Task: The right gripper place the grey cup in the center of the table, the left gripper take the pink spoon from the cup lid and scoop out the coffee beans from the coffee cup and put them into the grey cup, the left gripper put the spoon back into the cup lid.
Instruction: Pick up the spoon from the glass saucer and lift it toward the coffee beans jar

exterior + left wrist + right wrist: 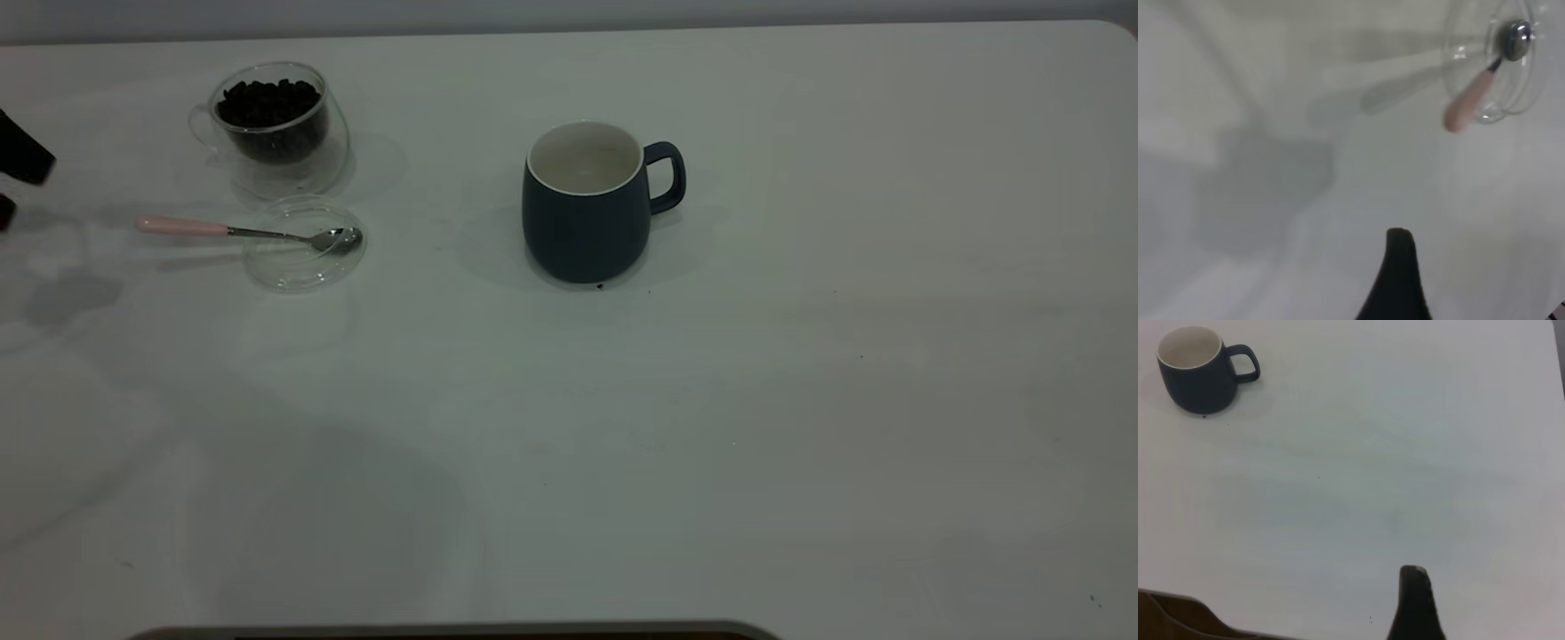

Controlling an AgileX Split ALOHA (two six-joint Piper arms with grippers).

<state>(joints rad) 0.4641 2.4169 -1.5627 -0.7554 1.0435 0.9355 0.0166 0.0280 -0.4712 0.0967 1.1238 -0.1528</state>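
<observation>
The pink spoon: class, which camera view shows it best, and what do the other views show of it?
The exterior view. There the pink spoon shows whole from the side, its bowl resting in the cup lid and its handle sticking out over the table. The left wrist view shows it foreshortened and blurred. The right wrist view does not show it.

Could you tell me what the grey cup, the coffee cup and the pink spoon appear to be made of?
The grey cup looks like ceramic: matte blue-grey outside, white inside.
The coffee cup seems to be clear glass, apparently double-walled, with the coffee beans showing through.
The pink spoon has a shiny, metal-looking bowl and neck; its pale pink handle could be plastic or ceramic.
</observation>
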